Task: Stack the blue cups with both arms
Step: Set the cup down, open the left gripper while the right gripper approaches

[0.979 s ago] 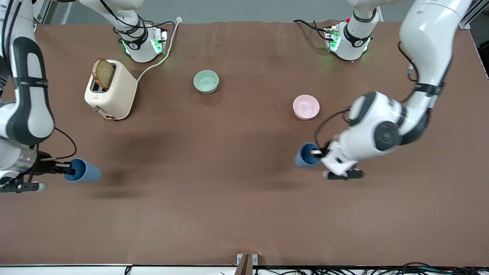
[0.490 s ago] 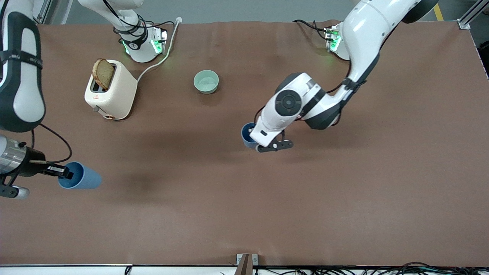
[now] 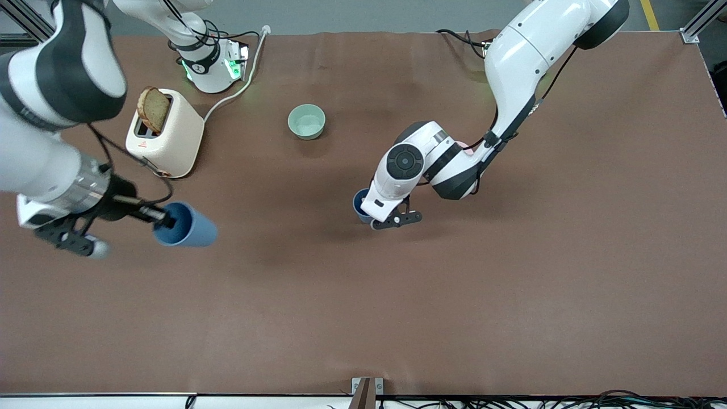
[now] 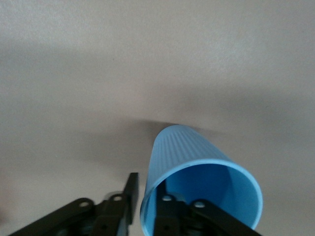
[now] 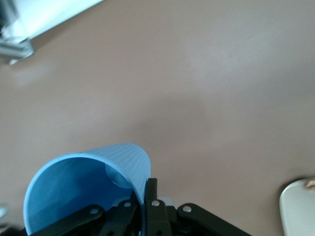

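The right arm carried cargo over the brown surface [image 3: 363, 318]. The right tool [image 3: 161, 217] was clamped on the rim of a small tapered blue plastic cup [image 3: 186, 225], one finger inside the mouth and one outside, as the right wrist view confirmed [image 5: 88, 189]. That cup was held in the air over the surface toward the right arm's end, tilted well off upright, its mouth turned toward the tool and its closed base pointing toward the middle of the surface.

The left tool [image 3: 369, 213] was opening around the wall of the second identical blue cup [image 3: 360, 204], one finger inside and one outside in the left wrist view [image 4: 199, 184]. From the front that cup was largely hidden under the wrist and sat over the middle of the surface; whether it touched the surface could not be determined.

The governing relation: the two cups were well apart, with the left arm's cup lying from the right tool toward the left arm's end. The right cup's long axis ran roughly along that line, base leading.

Judgement: stacking would require closing that gap and aligning one cup's base with the other's mouth.

Both cups appeared ribbed, thin-walled, empty and undamaged. A pale green bowl [image 3: 306, 121] and a cream toaster [image 3: 164, 134] holding a bread slice stood clear of the path.
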{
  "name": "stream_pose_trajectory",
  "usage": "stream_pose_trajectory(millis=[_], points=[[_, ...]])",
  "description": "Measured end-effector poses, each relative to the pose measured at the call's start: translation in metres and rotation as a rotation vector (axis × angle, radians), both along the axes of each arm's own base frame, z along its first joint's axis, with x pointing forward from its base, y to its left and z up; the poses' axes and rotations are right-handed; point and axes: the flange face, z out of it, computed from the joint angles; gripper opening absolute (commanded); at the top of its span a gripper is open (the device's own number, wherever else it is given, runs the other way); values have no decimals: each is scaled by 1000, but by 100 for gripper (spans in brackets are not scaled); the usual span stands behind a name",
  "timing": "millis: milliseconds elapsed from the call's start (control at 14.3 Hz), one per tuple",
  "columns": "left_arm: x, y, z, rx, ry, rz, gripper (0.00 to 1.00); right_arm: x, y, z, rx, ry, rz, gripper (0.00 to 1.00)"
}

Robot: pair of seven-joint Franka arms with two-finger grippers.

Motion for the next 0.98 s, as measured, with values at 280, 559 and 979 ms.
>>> stream_pose_trajectory(millis=[280,559,979], points=[[47,23,64,-25,-73,91,100,-42,113,3,3,50,13,0],[129,143,189,-16,-245,223,100,-75,209,-35,-13,66,65,1],[122,302,332,163,-305,151,100,-85,296,-141,-34,48,101,1]])
